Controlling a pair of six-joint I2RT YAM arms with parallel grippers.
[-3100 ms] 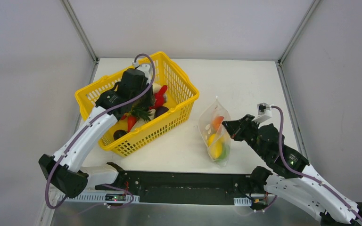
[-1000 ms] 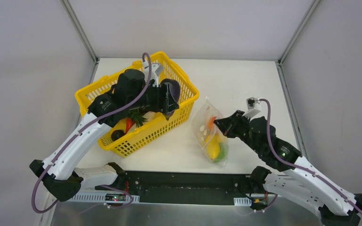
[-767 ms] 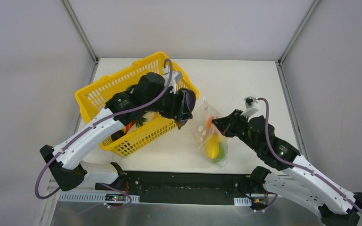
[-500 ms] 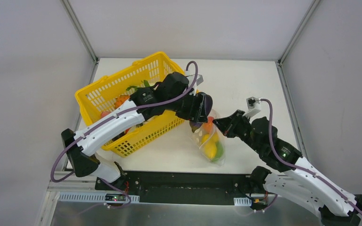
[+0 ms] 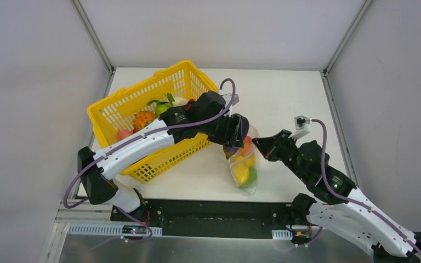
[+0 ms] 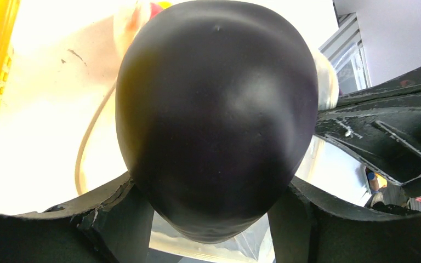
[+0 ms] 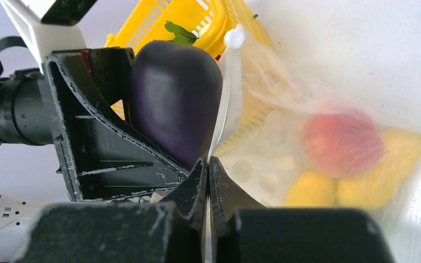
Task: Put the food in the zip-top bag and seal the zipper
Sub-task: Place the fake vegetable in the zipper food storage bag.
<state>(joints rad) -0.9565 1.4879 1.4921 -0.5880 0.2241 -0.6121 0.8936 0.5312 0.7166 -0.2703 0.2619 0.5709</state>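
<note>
Left gripper (image 5: 234, 131): clamping the eggplant (image 7: 175, 98), holding it at the bag (image 5: 245, 167) mouth.
Right gripper (image 7: 208, 164): pinching the bag's rim, propping the mouth open.
Inside bag: red and yellow pieces are lying.
Left of bag: basket (image 5: 107, 112) is holding more food.
Progress: filling partly done, judging by this; eggplant not yet dropped, zipper awaiting sealing.

L end effector (image 5: 237, 130) clamped, arm outstretched | R end effector (image 5: 256, 143) pinched closed

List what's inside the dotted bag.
Through the bag: a red-orange piece, yellow pieces and a green one. The left gripper and its eggplant cover the mouth, so anything under them is hidden.
</note>
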